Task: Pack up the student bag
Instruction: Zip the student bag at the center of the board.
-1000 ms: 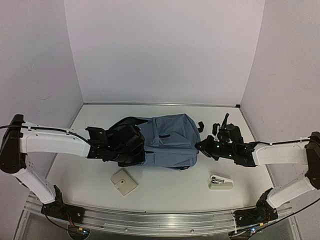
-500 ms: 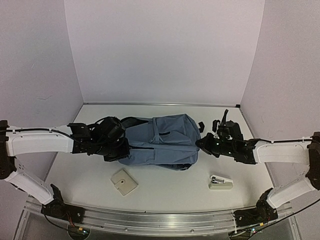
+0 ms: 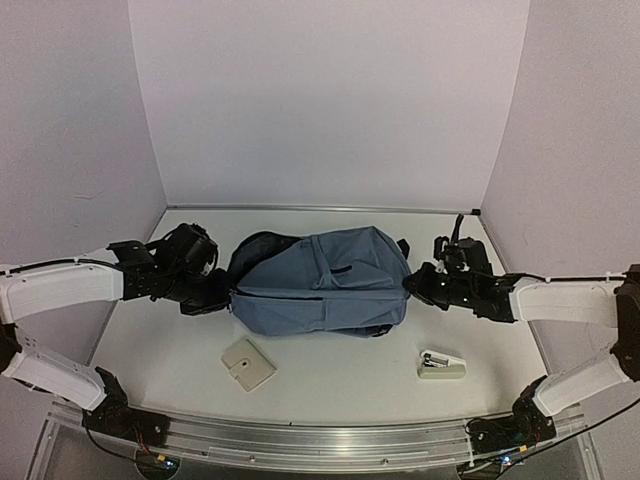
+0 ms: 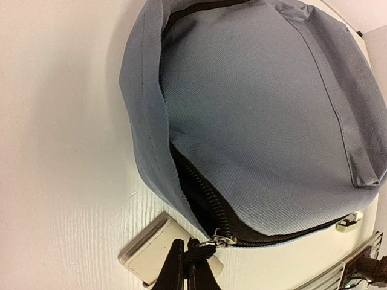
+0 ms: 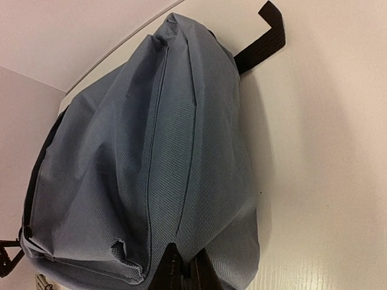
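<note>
Top external view shows the student bag point(image 3: 320, 290) lying on its side across the middle of the table point(image 3: 330, 400), crown towards the left arm and base towards the right. A flat beige case point(image 3: 247, 363) and a stapler point(image 3: 441, 364) lie on the near side of it, both outside the bag.

The left gripper point(image 4: 186, 261) is pressed together on the black zip pull point(image 4: 196, 251) of the main compartment, right at the bag's crown. In the left wrist view the zip gapes behind the slider, with dark lining showing between the teeth. The right gripper point(image 3: 412, 285) sits at the bag's base. In its own wrist view the fingers stand close together against the blue fabric, but the angle is too tight to tell whether a fold is pinched between them.

My reading is that the step in hand is unzipping the main compartment, since nothing looks packed yet. One arm works the slider while the other is placed to steady the far end.

The next move calls for keeping the left gripper at the crown while the right one leaves the base and moves over the middle of the bag. The mouth must then gape wide enough to take the case and stapler.
</note>
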Tool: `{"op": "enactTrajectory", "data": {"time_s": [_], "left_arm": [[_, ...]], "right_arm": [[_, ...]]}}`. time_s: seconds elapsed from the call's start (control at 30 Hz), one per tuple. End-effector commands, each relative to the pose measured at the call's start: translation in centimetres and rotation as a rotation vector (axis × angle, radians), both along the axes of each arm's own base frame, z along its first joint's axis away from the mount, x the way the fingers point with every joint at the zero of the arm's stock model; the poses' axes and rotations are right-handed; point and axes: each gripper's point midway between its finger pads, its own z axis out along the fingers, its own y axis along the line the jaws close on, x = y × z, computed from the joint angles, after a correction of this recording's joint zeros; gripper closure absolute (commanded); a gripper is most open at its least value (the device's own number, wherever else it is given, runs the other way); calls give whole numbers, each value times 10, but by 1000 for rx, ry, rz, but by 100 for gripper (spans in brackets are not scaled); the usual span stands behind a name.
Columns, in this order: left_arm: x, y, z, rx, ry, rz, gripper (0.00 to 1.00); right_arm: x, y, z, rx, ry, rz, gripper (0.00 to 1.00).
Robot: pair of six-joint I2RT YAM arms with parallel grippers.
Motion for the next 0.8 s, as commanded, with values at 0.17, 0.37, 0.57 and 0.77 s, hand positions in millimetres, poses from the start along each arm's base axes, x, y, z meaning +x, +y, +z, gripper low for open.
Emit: {"op": "enactTrajectory", "data": {"time_s": [0.17,0.37,0.57,0.77], "left_arm": [[5,-12,36,-14,-139,-229,100],[-1,-23,43,-66,-134,-283,100],[4,-19,43,-53,-124,-237,100],[9,-8,37,-21,-115,-154,100]], "right_arm": [[17,-21,127,-164,-356,50,15],[-16,48,185,-187,-538,304,14],[-53,156,176,-233,-591,526,31],[-94,258,139,-310,-633,715,34]]}}
